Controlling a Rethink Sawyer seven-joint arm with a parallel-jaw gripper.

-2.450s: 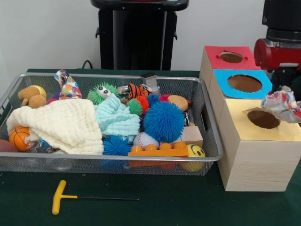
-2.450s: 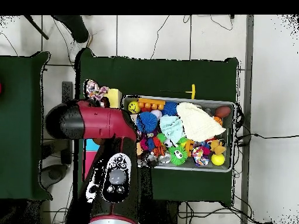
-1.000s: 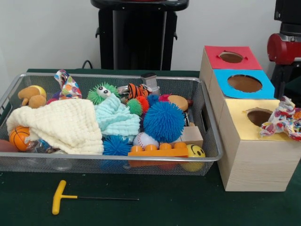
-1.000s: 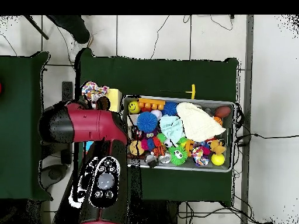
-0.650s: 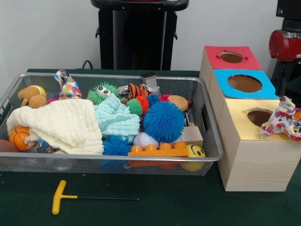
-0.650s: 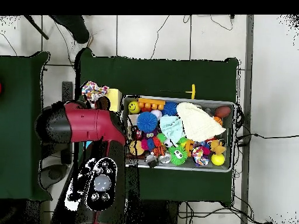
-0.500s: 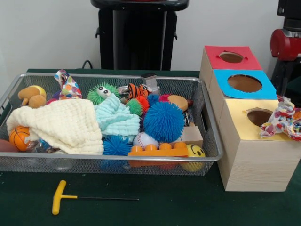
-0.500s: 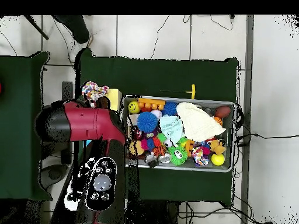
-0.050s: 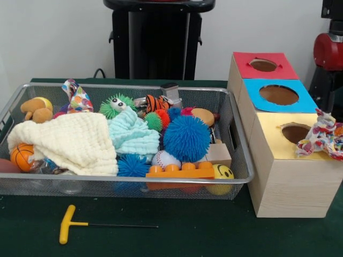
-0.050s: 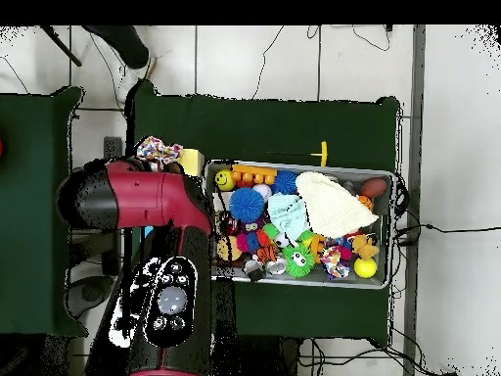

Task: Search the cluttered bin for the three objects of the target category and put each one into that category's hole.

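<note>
A multicoloured crumpled cloth (image 9: 321, 135) lies on the right edge of the yellow-topped box (image 9: 278, 147), beside its round hole (image 9: 295, 133). The overhead view shows the same cloth (image 10: 159, 151) next to the yellow box (image 10: 192, 161). My gripper (image 9: 323, 103) is a dark shape just above the cloth at the right edge; whether it grips the cloth I cannot tell. The red arm (image 10: 137, 199) covers the other boxes from above. In the wire bin (image 9: 236, 140) lie a cream cloth (image 9: 69, 140), a teal cloth (image 9: 131, 134) and a patterned cloth (image 9: 77, 97).
A red-topped box (image 9: 262, 65) and a blue-topped box (image 9: 278, 95) stand behind the yellow one, each with a hole. The bin also holds spiky balls, a baseball, a basketball, an orange brick and plush toys. A yellow T-handled tool (image 9: 67, 224) lies in front of the bin.
The cloth came down from above the yellow hole to the box's right edge and has stayed there. The red arm has drawn away toward the picture's right edge.
</note>
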